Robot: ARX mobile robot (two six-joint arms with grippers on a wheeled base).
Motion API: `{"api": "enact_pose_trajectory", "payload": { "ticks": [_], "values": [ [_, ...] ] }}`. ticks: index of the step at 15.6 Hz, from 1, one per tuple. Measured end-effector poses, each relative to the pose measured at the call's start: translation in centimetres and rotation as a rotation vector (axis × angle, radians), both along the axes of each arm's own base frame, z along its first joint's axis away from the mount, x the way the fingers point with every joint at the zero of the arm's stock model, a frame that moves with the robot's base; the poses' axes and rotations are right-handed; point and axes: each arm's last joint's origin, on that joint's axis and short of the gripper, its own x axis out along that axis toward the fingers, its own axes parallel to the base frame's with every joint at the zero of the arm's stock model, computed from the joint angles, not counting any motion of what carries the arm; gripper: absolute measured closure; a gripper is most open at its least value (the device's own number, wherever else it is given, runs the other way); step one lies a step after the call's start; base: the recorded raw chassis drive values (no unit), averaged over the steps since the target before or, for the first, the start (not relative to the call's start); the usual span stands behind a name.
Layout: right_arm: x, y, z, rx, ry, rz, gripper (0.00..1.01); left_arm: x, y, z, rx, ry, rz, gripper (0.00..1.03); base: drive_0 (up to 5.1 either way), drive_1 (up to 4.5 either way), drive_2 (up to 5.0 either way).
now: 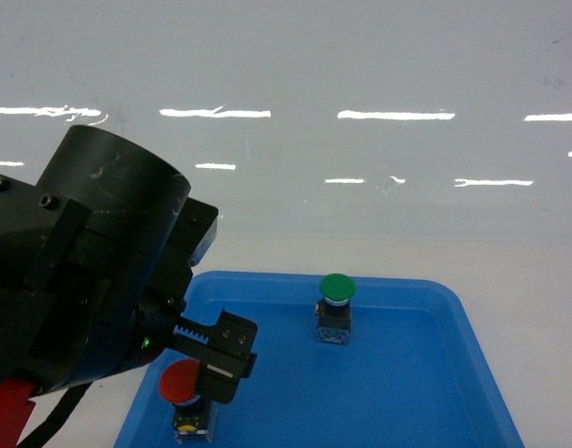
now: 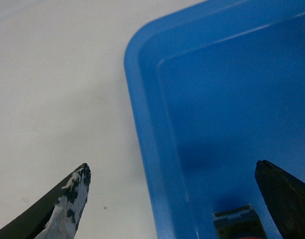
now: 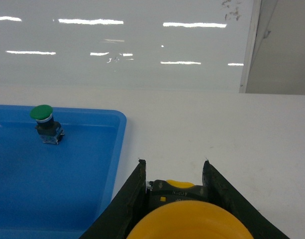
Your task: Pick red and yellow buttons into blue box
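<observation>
White glossy worktop [image 1: 360,187], shallow blue tray [image 1: 425,392] at the near edge; blue box not in any view. Left gripper [image 2: 172,199] is wide open, holds nothing, and straddles the tray's left rim. Red button [image 1: 180,381] sits in the tray's near-left corner, partly behind that gripper. Right gripper [image 3: 174,199] is clamped on the yellow button [image 3: 189,221], beside the tray. Green button [image 1: 337,289] stays put. Advice: centre the left jaws over the red cap, clear of the rim, before closing.
</observation>
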Motion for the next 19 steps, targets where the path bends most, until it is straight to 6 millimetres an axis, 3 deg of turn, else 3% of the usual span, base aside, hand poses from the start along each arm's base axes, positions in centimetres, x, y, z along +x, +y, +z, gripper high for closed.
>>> {"api": "enact_pose_trajectory", "payload": {
  "ticks": [5,14,19],
  "values": [
    [0.0,0.0,0.0,0.000,0.000,0.000,0.71,-1.8,-0.2,-0.4,-0.186,0.168,0.071,0.05,0.0,0.00,0.0],
    [0.0,0.0,0.0,0.000,0.000,0.000,0.71,-1.7,-0.5,-2.2,-0.235,0.162,0.076,0.05,0.0,0.00,0.0],
    [0.0,0.0,0.0,-0.002,0.000,0.001,0.71,-1.9,-0.4,-3.3,-0.231,0.166,0.080,0.47,0.0,0.00,0.0]
  ]
}}
